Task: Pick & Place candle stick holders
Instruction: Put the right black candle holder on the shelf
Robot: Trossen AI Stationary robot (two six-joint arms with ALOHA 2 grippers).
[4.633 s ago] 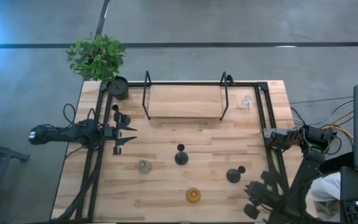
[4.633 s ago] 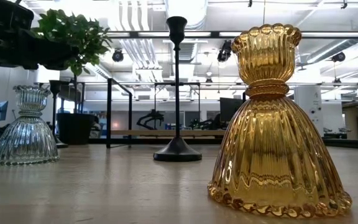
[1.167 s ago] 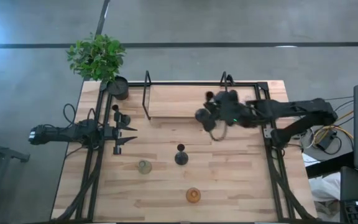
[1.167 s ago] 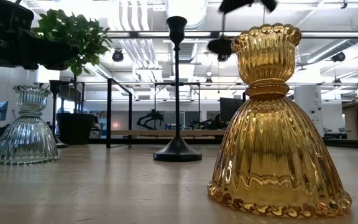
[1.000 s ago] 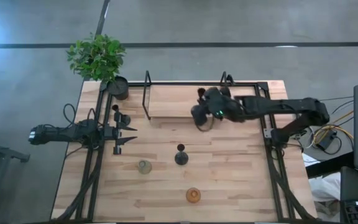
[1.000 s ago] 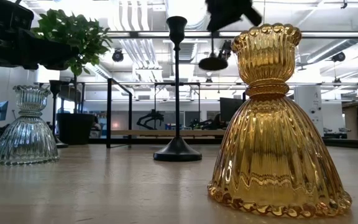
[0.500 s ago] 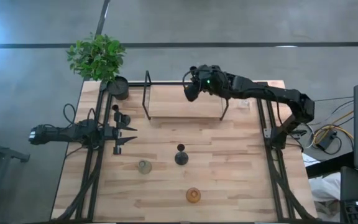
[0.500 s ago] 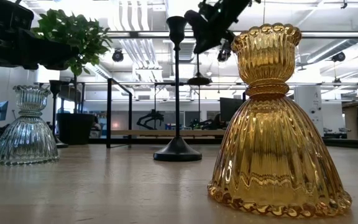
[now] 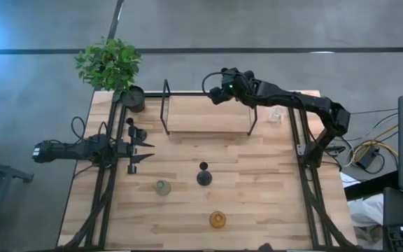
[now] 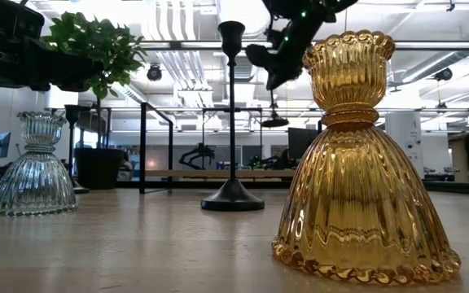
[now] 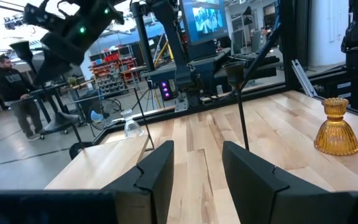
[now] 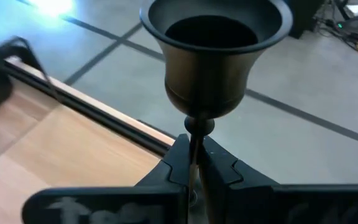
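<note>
I have the right gripper [image 12: 194,163] clamped on the thin stem of a black candle stick holder [image 12: 215,56], just under its cup, with the cup mouth facing the wrist camera. From above, that gripper [image 9: 219,92] is out over the far edge of the raised wooden shelf [image 9: 205,113], arm stretched across from the right side. At table height I see the holder's round base [image 10: 274,123] hanging in the air below the gripper [image 10: 277,57], clear of any surface.

My left gripper [image 11: 191,171] waits with its fingers parted and nothing between them; overhead it sits at the table's left edge [image 9: 144,150].

On the wooden table [image 9: 257,203], a second black holder [image 9: 203,175] stands upright near the middle, the grey-green glass holder [image 9: 162,187] just to its left, the amber glass holder [image 9: 217,220] nearer the front edge. The clear glass holder [image 9: 276,115] stands by the shelf's right end. A potted green plant [image 9: 110,66] occupies the far left corner.
</note>
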